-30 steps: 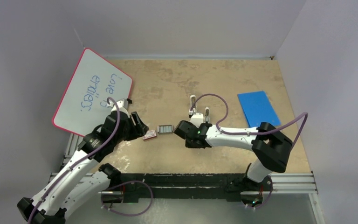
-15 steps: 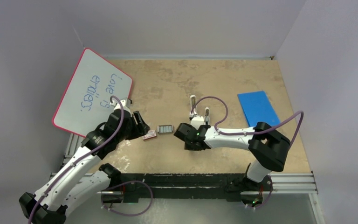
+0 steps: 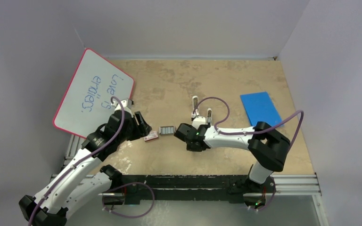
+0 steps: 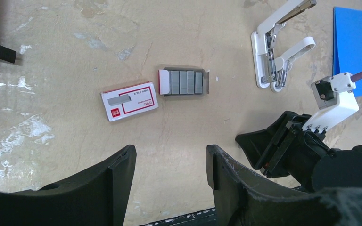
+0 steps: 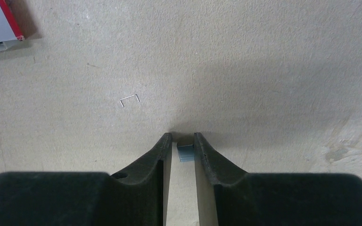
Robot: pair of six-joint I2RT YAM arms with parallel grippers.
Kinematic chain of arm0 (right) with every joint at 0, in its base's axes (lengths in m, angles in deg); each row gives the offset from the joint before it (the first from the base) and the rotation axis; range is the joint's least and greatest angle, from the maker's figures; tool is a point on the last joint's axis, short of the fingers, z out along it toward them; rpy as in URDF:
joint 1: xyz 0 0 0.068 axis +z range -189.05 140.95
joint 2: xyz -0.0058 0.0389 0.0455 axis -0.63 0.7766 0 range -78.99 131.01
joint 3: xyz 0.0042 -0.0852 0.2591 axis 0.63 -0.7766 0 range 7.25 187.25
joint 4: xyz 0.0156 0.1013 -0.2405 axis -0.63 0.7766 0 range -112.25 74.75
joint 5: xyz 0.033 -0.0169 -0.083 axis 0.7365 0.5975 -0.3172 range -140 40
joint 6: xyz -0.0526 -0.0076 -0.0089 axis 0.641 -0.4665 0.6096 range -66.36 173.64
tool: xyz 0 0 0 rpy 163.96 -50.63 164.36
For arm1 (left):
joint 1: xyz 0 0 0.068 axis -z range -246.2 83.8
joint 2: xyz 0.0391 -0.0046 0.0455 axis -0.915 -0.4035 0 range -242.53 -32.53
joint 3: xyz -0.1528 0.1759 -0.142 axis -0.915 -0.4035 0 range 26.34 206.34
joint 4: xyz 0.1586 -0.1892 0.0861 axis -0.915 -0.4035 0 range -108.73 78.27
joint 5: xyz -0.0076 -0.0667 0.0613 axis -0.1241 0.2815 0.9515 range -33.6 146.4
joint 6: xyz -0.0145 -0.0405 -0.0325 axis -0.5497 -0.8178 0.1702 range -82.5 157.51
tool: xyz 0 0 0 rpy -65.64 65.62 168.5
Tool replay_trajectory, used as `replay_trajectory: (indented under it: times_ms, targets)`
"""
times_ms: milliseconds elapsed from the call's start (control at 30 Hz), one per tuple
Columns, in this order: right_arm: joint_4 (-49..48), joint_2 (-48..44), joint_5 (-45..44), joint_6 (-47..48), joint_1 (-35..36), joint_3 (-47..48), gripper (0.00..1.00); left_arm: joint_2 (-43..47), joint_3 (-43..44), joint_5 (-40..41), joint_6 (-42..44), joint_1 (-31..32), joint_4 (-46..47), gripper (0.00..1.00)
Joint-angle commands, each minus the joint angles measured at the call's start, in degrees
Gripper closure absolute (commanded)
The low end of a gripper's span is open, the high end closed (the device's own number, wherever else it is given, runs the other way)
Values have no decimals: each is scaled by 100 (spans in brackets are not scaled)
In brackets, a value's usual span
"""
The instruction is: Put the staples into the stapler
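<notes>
Tray: open, filled with the staples, just beside the red-and-white box.
Stapler: swung open on the table, right of the tray.
Left gripper: wide, empty.
Right gripper: narrow, with a small staple strip between its tips; whether it grips cannot be told.

Staples are ribbed grey, stapler white, box red-and-white, sheet blue, whiteboard rim seemingly pink.
</notes>
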Motion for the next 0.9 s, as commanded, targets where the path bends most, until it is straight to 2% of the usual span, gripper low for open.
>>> replay_trajectory:
  times_ms: [0, 367, 867]
  targets:
    - [322, 96, -38, -176, 43, 153, 73, 94, 78, -21, 94, -28, 220, 44]
    - [520, 132, -70, -205, 87, 269, 73, 131, 34, -48, 84, -24, 251, 44]
    - [-71, -17, 36, 332, 87, 55, 74, 201, 42, -24, 73, -25, 192, 44]
